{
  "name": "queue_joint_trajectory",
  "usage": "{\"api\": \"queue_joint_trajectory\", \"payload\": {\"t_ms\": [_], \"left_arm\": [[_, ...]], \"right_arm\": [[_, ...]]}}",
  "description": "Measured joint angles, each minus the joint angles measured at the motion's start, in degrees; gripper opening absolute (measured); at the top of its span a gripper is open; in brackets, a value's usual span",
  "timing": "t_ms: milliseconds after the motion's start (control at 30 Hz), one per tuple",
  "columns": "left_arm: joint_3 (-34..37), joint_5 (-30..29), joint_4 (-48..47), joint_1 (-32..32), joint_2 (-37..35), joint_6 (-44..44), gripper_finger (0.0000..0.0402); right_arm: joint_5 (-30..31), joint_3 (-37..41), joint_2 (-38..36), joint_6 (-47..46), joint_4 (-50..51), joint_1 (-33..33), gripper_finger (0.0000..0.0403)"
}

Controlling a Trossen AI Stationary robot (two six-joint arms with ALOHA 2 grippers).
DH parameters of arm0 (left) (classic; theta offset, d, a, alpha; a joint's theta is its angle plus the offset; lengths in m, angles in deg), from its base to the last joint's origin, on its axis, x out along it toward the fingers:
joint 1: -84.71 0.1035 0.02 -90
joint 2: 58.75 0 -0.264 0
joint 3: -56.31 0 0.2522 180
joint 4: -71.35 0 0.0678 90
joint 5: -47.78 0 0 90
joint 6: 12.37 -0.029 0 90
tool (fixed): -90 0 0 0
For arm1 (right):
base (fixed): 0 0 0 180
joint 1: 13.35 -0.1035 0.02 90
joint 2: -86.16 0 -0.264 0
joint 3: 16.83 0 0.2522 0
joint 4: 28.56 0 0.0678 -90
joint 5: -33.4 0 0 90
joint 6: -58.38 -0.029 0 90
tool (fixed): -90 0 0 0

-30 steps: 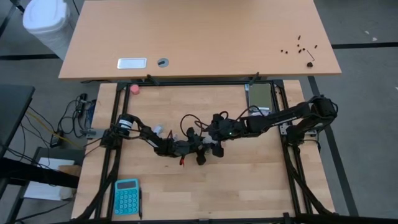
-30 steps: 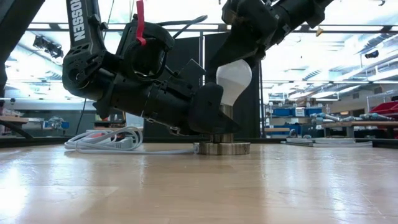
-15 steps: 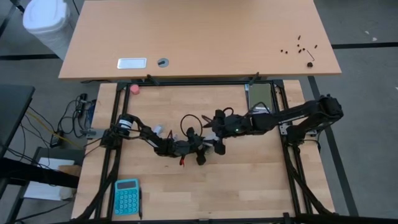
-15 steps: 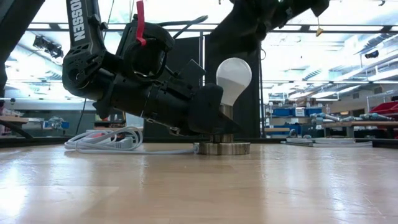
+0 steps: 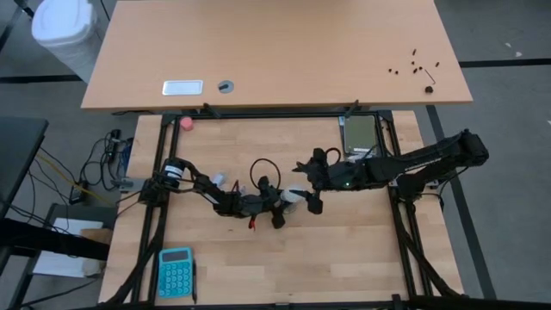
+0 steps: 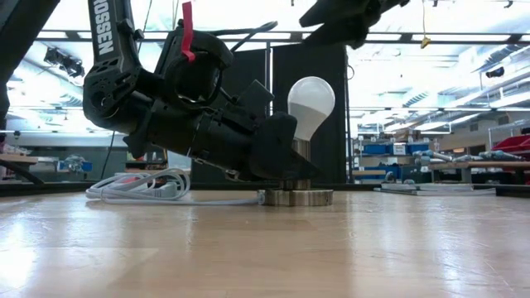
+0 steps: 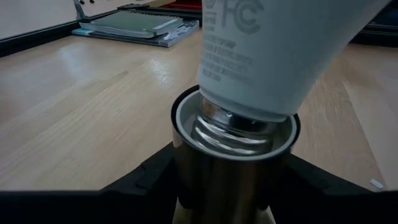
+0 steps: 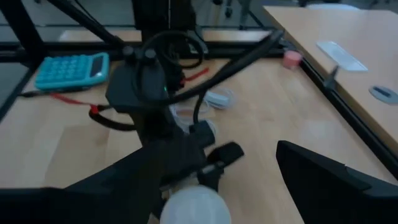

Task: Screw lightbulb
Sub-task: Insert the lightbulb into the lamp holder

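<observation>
One lightbulb (image 6: 310, 99) is standing in one metal socket (image 6: 295, 195) near the middle of the table (image 5: 362, 241) — long axis roughly vertical, globe up, screw base down in the collar. The left gripper (image 5: 287, 205) is clamping that socket between its fingers. The right gripper (image 5: 313, 181), around the globe a second ago, is now lifting clear — fingers spread wide, holding nothing. One teal calculator (image 5: 176, 272) and one pink ball (image 5: 187, 122) are lying well apart.
</observation>
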Motion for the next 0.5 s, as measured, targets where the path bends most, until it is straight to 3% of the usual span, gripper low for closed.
{"api": "queue_joint_trajectory", "payload": {"t_ms": [367,500], "left_arm": [[0.0,0.0,-0.13,0.0,0.0,0.13,0.0206],[0.0,0.0,-0.29,0.0,0.0,0.17,0.0206]], "right_arm": [[11.24,0.13,0.59,-9.19,12.87,-5.93,0.032],[12.09,2.91,0.48,-13.44,11.01,-8.43,0.032]]}}
